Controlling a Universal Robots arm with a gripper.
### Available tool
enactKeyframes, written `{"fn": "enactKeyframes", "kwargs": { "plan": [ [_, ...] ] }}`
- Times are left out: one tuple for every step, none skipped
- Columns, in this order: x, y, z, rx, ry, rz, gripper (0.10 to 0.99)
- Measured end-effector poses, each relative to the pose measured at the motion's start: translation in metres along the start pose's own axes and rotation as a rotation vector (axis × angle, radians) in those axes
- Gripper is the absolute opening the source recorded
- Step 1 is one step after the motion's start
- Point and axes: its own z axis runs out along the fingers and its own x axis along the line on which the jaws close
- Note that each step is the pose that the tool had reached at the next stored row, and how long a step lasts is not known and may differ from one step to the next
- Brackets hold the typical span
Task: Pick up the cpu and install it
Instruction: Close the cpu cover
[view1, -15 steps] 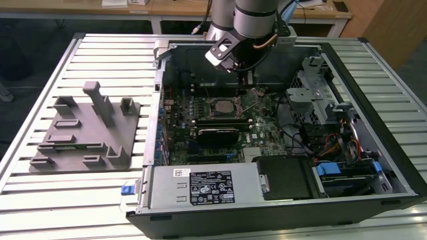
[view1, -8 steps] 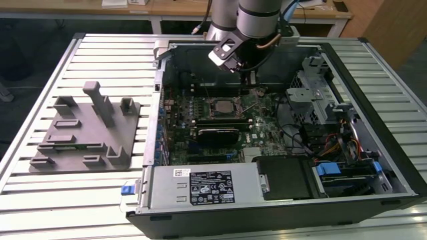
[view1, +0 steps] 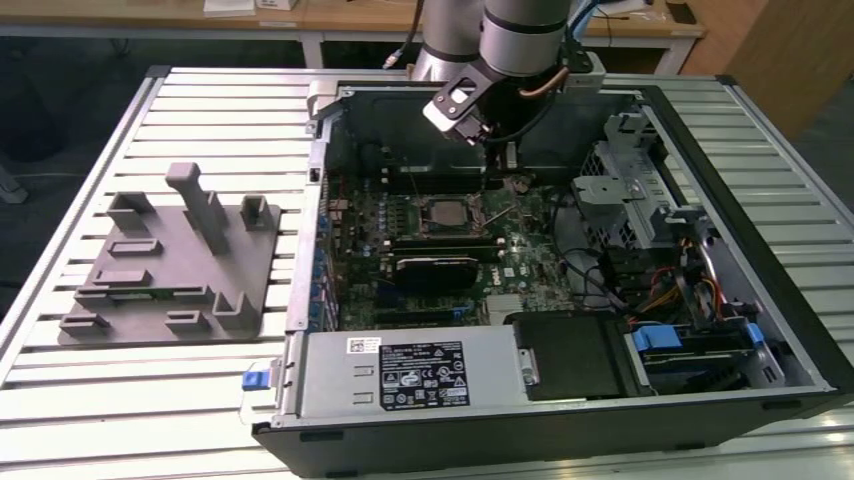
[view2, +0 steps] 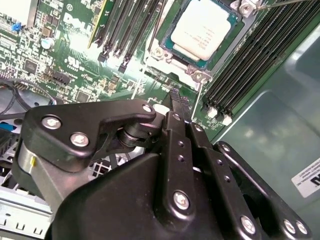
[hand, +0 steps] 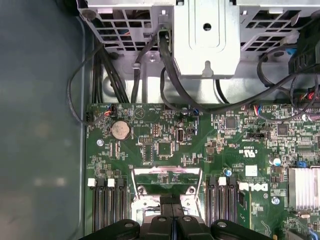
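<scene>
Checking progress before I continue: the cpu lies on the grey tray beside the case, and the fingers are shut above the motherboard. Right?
Not quite. The cpu is not on the grey tray; the second wrist view shows it sitting in the socket on the motherboard. The rest holds: the gripper has its fingers shut above the motherboard.

Even overhead light; I read the slatted table (view1: 174, 110) as bright, the computer case (view1: 534, 450) interior dimmer and shadowed. In the second wrist view the cpu (view2: 205, 27) top washes out pale (mild glare). Bare case metal looks murky in both wrist views.
</scene>
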Motion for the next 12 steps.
{"fn": "enactKeyframes", "kwargs": {
  "plan": [
    [0.0, 0.0012, 0.0, 0.0, -0.0001, 0.0, 0.106],
    [0.0, 0.0022, 0.0001, 0.0, -0.0001, 0.0, 0.106],
    [0.0001, 0.0033, 0.0001, 0.0, -0.0001, 0.0, 0.106],
    [0.0001, 0.0046, 0.0002, 0.0, 0.0001, 0.0, 0.106],
    [0.0001, 0.006, 0.0002, 0.0, 0.0001, 0.0, 0.106],
    [0.0001, 0.0076, 0.0003, 0.0, 0.0001, 0.0, 0.106],
    [0.0001, 0.0094, 0.0003, 0.0, 0.0, 0.0, 0.106],
    [0.0002, 0.0111, 0.0004, 0.0, 0.0, 0.0, 0.106],
    [0.0002, 0.0127, 0.0005, 0.0, 0.0001, 0.0, 0.106],
    [0.0002, 0.0144, 0.0005, 0.0, 0.0001, 0.0, 0.106],
    [0.0003, 0.016, 0.0006, 0.0, 0.0, 0.0, 0.106],
    [0.0003, 0.0174, 0.0006, 0.0, 0.0, 0.0, 0.106]
  ]
}}
